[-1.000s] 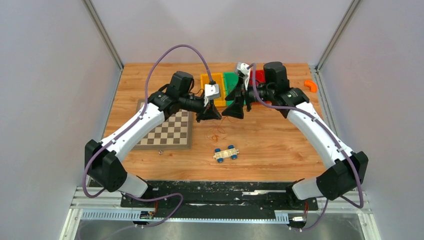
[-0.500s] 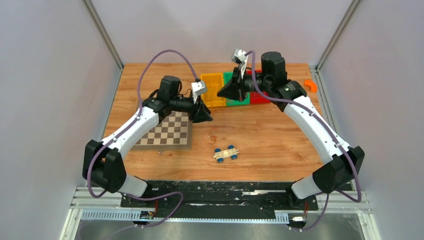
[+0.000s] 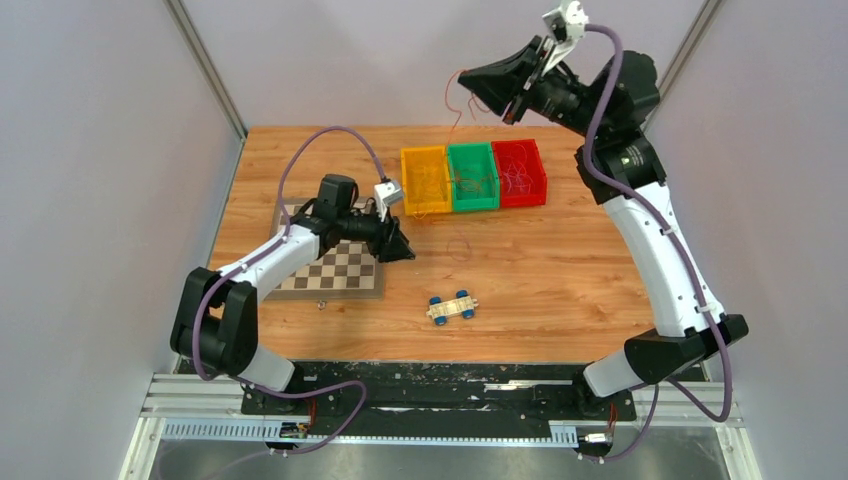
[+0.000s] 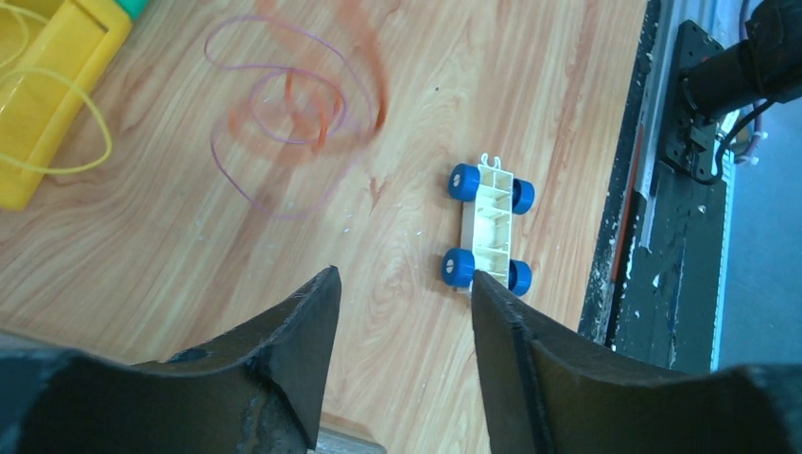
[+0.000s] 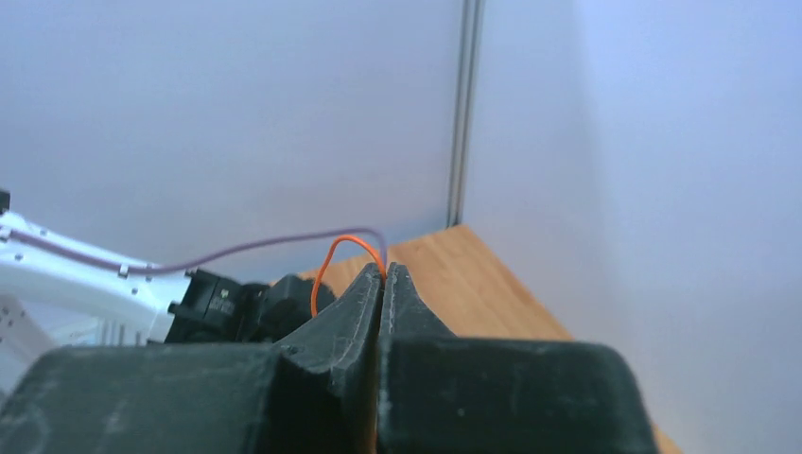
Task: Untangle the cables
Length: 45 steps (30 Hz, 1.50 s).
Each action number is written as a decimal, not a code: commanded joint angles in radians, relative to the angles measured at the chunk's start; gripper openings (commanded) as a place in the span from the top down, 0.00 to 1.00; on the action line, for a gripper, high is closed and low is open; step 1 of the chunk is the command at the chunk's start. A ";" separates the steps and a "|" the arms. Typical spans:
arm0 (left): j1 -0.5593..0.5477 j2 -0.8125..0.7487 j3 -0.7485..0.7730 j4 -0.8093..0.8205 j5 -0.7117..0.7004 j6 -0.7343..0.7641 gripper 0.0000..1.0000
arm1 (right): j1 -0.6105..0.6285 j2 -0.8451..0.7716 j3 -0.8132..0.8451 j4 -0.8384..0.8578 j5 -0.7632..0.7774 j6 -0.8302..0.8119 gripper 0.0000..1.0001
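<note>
The right gripper (image 5: 383,276), clamped shut on a thread-thin orange cable (image 5: 323,263), hung high at twelve o'clock of the bins (image 3: 472,207), and the left gripper (image 4: 402,284), parted and empty, hovered at nine o'clock of a loose blurred curl (image 4: 284,123) on the table (image 3: 560,270), bare toward three o'clock.

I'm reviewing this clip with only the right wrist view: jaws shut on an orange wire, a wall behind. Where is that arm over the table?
Observer: The right gripper is high above the table, toward its back edge, the orange wire dangling from it.
Operator: Any wires down there?
Observer: A loose tangle lies on the wood near the toy car, not touching it.
Operator: The left arm?
Observer: The left gripper hovers open over the table, holding nothing.
</note>
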 commanded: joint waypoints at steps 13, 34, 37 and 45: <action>0.021 -0.088 0.062 0.344 -0.023 -0.240 0.02 | -0.013 0.064 0.147 0.175 0.026 0.154 1.00; -0.019 0.066 0.075 0.760 0.053 -0.741 0.11 | -0.012 0.066 0.124 0.180 0.026 0.172 1.00; -0.019 0.082 0.088 0.752 0.060 -0.779 0.31 | -0.018 0.049 0.100 0.179 0.037 0.153 1.00; -0.018 -0.019 0.155 0.590 0.080 -0.767 1.00 | -0.191 0.002 -0.169 0.012 -0.236 0.069 1.00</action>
